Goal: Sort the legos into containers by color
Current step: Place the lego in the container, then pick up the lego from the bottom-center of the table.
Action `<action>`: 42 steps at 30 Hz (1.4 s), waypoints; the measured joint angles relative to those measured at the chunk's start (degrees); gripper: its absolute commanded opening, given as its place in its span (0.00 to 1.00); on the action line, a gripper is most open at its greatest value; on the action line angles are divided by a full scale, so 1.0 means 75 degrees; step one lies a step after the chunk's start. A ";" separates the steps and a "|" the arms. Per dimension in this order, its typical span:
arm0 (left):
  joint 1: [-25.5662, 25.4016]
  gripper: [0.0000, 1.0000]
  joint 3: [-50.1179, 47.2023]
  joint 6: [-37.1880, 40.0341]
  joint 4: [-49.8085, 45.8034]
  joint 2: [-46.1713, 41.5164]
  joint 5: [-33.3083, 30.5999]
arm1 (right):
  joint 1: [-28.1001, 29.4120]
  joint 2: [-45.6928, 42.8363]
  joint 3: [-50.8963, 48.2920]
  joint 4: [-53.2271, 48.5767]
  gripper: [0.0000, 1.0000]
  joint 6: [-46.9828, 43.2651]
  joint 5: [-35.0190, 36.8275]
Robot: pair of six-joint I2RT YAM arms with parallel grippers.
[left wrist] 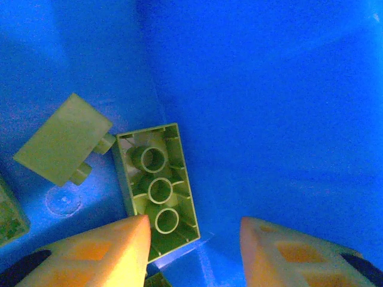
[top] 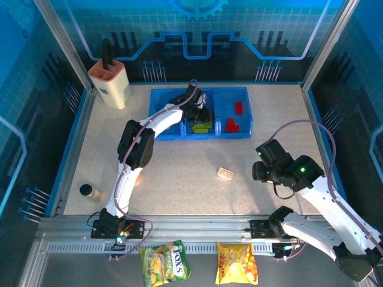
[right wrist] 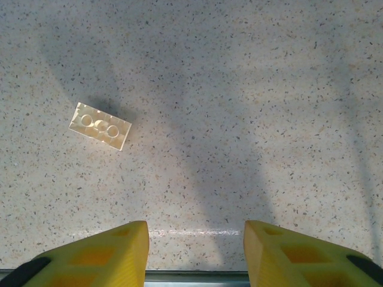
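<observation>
My left gripper [top: 200, 113] hangs open inside the middle compartment of the blue tray [top: 179, 137]. An upside-down lime green brick [left wrist: 157, 185] lies on the tray floor [left wrist: 269, 119], partly under the left finger and not gripped. Another green brick [left wrist: 63, 146] lies tilted beside it. Red bricks [top: 233, 124] sit in the right compartment. A cream brick [top: 225, 173] lies upside down on the table. My right gripper [top: 258, 170] hovers open to its right, and in the right wrist view the cream brick [right wrist: 100, 126] lies ahead and left of the open gripper [right wrist: 196, 239].
A beige knife block [top: 111, 84] stands at the back left. A small round can [top: 90, 191] sits near the front left corner. Two snack bags [top: 164, 263] lie below the table's front rail. Something small and reddish [top: 138, 178] peeks out beside the left arm.
</observation>
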 measured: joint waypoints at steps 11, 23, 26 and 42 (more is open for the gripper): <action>-0.0017 0.45 -0.0510 0.0000 -0.0029 -0.0577 -0.0009 | 0.0099 0.0504 -0.0248 0.0449 0.49 0.0050 -0.0175; -0.0093 0.48 -0.1647 0.0067 -0.0219 -0.2014 -0.0009 | 0.0117 0.1574 -0.0635 0.1594 0.53 -0.0810 -0.0790; -0.0093 0.48 -0.1973 0.0201 -0.0338 -0.2381 -0.0012 | 0.0154 0.2186 -0.0627 0.1827 0.53 -0.1314 -0.0895; -0.0093 0.49 -0.3923 0.0452 -0.0554 -0.4459 -0.0414 | 0.1463 0.5998 0.0781 0.2075 0.58 -0.3439 -0.0149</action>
